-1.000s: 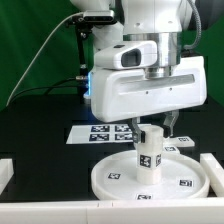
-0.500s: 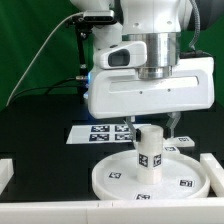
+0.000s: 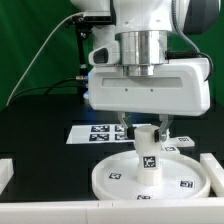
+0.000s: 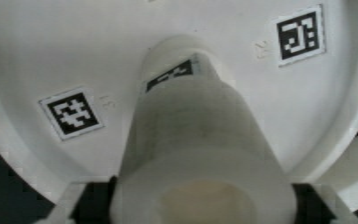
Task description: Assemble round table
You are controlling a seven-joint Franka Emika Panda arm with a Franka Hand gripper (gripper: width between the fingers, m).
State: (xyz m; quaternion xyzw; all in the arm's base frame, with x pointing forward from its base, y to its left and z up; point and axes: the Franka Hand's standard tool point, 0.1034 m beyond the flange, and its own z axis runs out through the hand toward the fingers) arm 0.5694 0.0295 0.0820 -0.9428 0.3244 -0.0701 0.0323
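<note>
The large rimmed round disc [image 3: 150,178] lies flat on the black table near the front. The short cylindrical post [image 3: 148,155] stands upright on the middle of the disc. My gripper [image 3: 147,131] is above it, fingers down on either side of the post's top, shut on it. In the wrist view the post [image 4: 197,140] fills the middle, with a dark finger [image 4: 91,203] against each side of its near end, and the tagged disc [image 4: 51,60] is behind it. The cross-shaped base is partly hidden behind the disc.
The marker board [image 3: 100,131] lies flat on the table behind the disc. White border rails run along the exterior view's left [image 3: 5,176] and right [image 3: 214,170] front edges. A green backdrop stands behind.
The gripper and wrist have turned about the vertical axis while on the post; the hand's broad face now faces the camera squarely. The tag on the post has shifted round with it.
</note>
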